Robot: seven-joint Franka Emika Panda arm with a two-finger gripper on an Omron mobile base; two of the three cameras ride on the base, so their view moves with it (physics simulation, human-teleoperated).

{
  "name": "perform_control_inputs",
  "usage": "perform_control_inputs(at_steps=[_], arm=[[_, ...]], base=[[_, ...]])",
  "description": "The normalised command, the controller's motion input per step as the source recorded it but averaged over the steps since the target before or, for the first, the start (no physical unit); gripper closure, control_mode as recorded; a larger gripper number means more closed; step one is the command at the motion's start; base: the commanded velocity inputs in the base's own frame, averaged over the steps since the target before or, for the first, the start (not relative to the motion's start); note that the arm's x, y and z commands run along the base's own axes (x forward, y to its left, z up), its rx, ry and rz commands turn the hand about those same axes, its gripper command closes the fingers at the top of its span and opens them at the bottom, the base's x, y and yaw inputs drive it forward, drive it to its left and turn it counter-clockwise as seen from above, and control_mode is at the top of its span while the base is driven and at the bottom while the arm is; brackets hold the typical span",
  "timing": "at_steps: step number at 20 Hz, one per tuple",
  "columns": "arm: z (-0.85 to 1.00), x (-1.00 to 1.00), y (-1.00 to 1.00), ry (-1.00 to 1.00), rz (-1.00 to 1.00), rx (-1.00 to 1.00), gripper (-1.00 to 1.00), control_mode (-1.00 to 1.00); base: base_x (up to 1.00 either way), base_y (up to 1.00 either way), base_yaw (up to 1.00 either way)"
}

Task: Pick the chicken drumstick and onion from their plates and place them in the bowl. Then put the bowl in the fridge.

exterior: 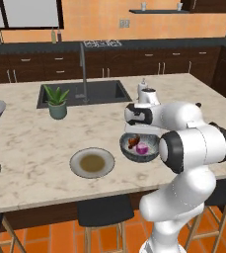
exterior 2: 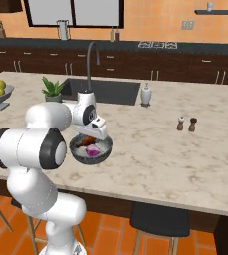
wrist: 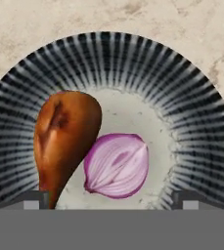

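From the left base view, the bowl (exterior: 139, 147) sits near the worktop's (exterior: 30, 143) front edge with the chicken drumstick (exterior: 132, 143) and onion (exterior: 142, 148) inside; an empty plate (exterior: 92, 162) lies beside it.

From the right base view, the gripper (exterior 2: 92, 137) hangs right over the bowl (exterior 2: 90, 149).

In the hand view, the fingers (wrist: 32, 200) stand spread wide apart, grasping nothing. The brown drumstick (wrist: 63, 136) touches the halved purple onion (wrist: 117, 165) on the speckled floor. Filling looks finished; next, I judge, comes gripping the ribbed rim (wrist: 133, 53) for the fridge.
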Motion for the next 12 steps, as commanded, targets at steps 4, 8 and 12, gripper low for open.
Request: perform_control_inputs(at_steps=[4,8,12], arm=[[0.25,-0.47,-0.02,0.01,0.0,0.0,-1.0,-1.0],[0.07,-0.63,-0.45,-0.04,-0.01,0.03,-1.0,-1.0],[0.01,-0.06,-0.79,0.04,0.0,0.09,-1.0,-1.0]], base=[[0.0,0.0,0.0],[0.0,0.0,0.0],[0.0,0.0,0.0]])
